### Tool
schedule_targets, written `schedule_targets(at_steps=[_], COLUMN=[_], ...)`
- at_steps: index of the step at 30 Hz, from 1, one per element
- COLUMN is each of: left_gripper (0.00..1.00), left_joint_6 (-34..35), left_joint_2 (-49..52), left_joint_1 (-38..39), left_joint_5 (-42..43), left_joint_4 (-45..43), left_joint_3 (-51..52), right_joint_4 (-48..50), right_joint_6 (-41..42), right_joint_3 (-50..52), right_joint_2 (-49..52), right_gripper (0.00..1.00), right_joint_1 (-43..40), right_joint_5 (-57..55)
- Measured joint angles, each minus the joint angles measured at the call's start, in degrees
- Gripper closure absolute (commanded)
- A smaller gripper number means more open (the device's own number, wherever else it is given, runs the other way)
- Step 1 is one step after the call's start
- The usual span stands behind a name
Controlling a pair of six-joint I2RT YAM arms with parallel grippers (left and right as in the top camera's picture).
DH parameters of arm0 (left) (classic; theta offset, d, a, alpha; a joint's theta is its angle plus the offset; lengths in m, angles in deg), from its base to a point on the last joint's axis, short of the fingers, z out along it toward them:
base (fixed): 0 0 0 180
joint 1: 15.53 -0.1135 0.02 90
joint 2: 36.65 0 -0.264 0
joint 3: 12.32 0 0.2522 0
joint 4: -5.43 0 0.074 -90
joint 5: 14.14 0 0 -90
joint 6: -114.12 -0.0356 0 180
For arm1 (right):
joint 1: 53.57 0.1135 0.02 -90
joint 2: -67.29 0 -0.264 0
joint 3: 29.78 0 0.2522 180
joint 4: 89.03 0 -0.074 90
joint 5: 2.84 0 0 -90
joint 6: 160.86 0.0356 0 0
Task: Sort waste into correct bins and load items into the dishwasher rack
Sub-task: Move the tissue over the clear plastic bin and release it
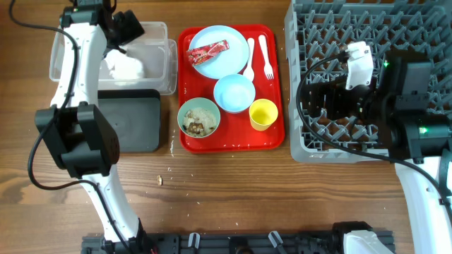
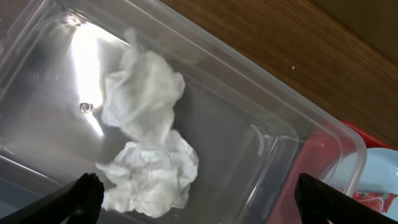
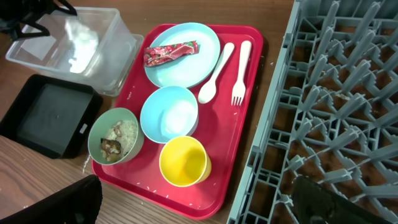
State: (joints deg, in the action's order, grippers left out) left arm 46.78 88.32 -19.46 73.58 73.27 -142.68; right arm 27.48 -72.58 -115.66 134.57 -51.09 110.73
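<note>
The crumpled white tissue (image 2: 149,137) lies inside the clear tub (image 1: 161,42); it also shows in the overhead view (image 1: 123,67). My left gripper (image 2: 196,199) hangs open and empty just above the tissue. The red wrapper (image 1: 207,51) lies on the pale blue plate (image 1: 222,39). A bowl with food scraps (image 1: 198,117), an empty blue bowl (image 1: 234,92), the yellow cup (image 1: 263,113), spoon (image 1: 250,58) and fork (image 1: 265,58) sit on the red tray. My right gripper (image 3: 196,199) is open and empty, over the grey rack's (image 1: 417,28) left edge.
The black tray (image 1: 134,120) sits in front of the clear tub. The flat red serving tray (image 1: 279,99) lies between the bins and the rack. A few crumbs (image 1: 159,179) lie on the wooden table near the tray's front.
</note>
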Motion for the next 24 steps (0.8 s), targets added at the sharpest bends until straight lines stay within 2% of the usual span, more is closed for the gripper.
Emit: schedule_targets(at_steps=[6, 16, 20, 24], left_gripper=[0.06, 0.06, 0.06, 0.06], left_joint_6=[-3.1, -27.7, -34.1, -37.6], left_joint_2=[0.0, -0.2, 2.2, 7.1], left_joint_1=[2.1, 19.4, 23.2, 23.4], left_joint_5=[0.1, 4.5, 4.9, 5.0], left_joint_4=[-0.3, -8.2, -11.2, -13.3], left_joint_3=[0.0, -0.3, -0.7, -0.8], right_joint_4=[0.0, 0.1, 0.1, 0.1], right_joint_6=[0.0, 0.0, 0.0, 0.0], right_joint_3=[0.0, 0.0, 0.0, 0.0], right_joint_2=[0.0, 0.0, 0.0, 0.0], right_gripper=[0.00, 0.00, 0.01, 0.01], right_joint_1=[0.0, 0.0, 0.0, 0.0], right_joint_5=[0.0, 0.0, 0.0, 0.0])
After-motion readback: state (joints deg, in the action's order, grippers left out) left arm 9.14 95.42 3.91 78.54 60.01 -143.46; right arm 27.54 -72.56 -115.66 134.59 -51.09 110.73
